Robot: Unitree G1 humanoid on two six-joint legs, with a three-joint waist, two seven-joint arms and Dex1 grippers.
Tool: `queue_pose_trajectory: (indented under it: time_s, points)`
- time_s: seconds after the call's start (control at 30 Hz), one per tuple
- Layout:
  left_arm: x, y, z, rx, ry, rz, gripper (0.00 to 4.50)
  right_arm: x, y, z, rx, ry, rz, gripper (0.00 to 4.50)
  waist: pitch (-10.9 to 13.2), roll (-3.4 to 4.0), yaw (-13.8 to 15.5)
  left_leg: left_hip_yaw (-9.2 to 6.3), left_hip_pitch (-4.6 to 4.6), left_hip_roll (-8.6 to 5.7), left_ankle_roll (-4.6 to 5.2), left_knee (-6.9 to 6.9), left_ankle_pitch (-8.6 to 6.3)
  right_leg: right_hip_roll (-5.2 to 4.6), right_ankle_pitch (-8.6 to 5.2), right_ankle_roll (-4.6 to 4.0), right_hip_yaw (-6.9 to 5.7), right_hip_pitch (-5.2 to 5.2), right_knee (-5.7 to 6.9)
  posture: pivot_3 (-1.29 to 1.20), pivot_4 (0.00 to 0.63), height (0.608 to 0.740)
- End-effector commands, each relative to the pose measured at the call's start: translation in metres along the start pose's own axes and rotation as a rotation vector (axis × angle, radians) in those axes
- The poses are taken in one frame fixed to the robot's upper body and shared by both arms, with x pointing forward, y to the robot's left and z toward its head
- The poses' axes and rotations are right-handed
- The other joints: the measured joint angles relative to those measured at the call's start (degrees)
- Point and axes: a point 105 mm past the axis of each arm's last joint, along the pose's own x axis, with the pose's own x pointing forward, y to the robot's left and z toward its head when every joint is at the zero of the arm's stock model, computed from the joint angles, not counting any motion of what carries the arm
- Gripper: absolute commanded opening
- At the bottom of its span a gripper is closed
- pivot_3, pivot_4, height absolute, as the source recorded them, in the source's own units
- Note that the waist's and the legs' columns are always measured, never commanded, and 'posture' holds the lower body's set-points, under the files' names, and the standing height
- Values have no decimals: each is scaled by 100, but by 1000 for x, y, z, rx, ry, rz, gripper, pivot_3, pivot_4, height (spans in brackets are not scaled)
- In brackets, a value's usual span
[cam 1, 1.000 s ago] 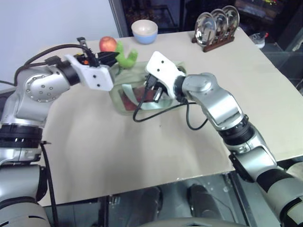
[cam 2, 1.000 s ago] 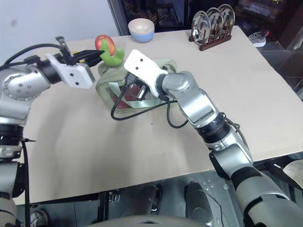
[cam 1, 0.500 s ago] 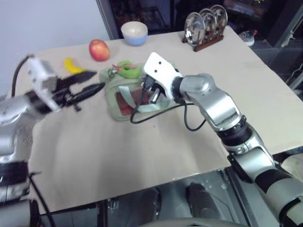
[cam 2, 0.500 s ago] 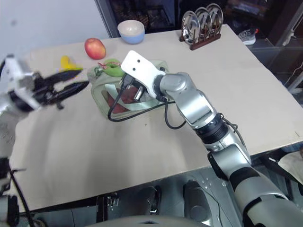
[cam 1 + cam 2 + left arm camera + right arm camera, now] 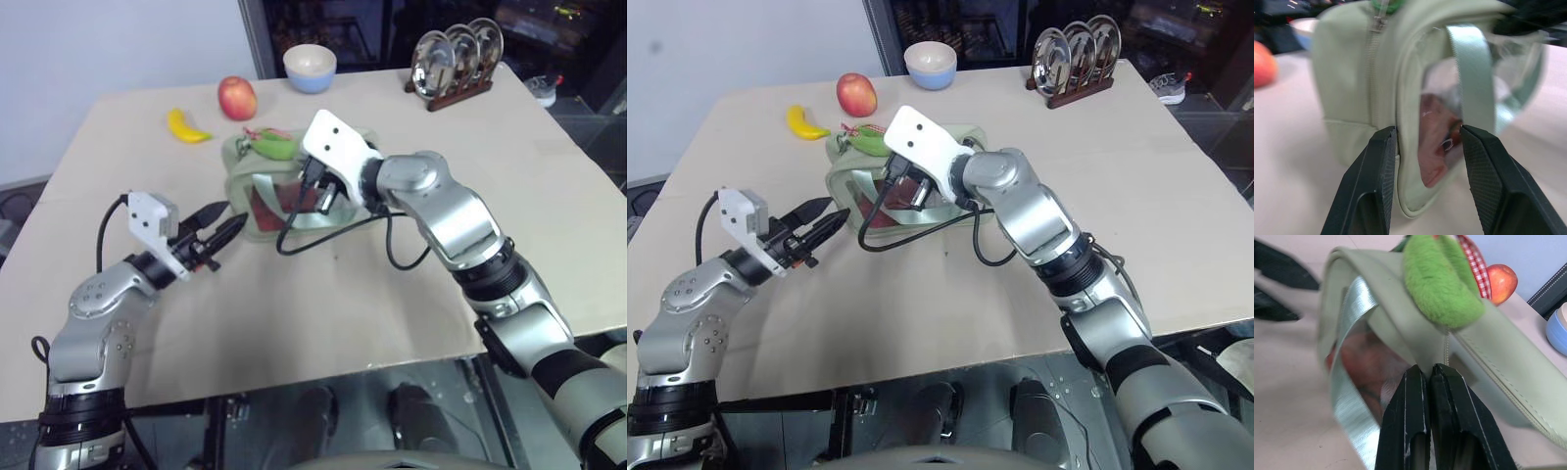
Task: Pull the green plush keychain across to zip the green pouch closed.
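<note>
Slippage is the main risk: the right gripper [image 5: 1430, 377] is pressed shut against the pouch [image 5: 257, 196] rim and looks to pinch its fabric, and if that hold gives, the pouch would slide with the keychain [image 5: 275, 146] atop its far left corner instead of zipping. The left gripper [image 5: 219, 228] hangs half-spread and empty just beside the pouch's near left edge, well short of the keychain. A banana [image 5: 185, 126] and apple [image 5: 236, 97] lie close behind the pouch and could be knocked; bowl [image 5: 310, 68] and plate rack [image 5: 453, 61] stand well clear.
</note>
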Motion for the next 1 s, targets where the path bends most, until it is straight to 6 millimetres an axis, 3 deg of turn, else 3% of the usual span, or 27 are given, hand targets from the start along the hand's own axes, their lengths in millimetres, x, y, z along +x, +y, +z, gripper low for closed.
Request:
queue_pose_trajectory:
  time_s: [0.03, 0.4, 1.0]
  points:
    - [7, -2, 8, 33, -38, 3, 2133, -5, 1, 18, -41, -58, -1, 0, 0, 0, -4, 2, 0, 0, 0, 0, 0, 0, 0, 0, 2, 0, 0, 0, 150, 740]
    - [0, -5, 25, -10, -113, -5, 2133, -7, -4, 13, -45, -41, -18, 0, 0, -1, -2, -1, -1, 0, 0, 0, 0, 0, 0, 0, 0, 0, -2, 0, 150, 740]
    - [8, 12, 17, 19, -60, 65, 2133, -9, -2, 11, -65, -44, -12, 0, 0, 0, 0, -1, -1, 0, 0, -4, 0, 0, 0, 0, -1, 0, -5, 0, 150, 740]
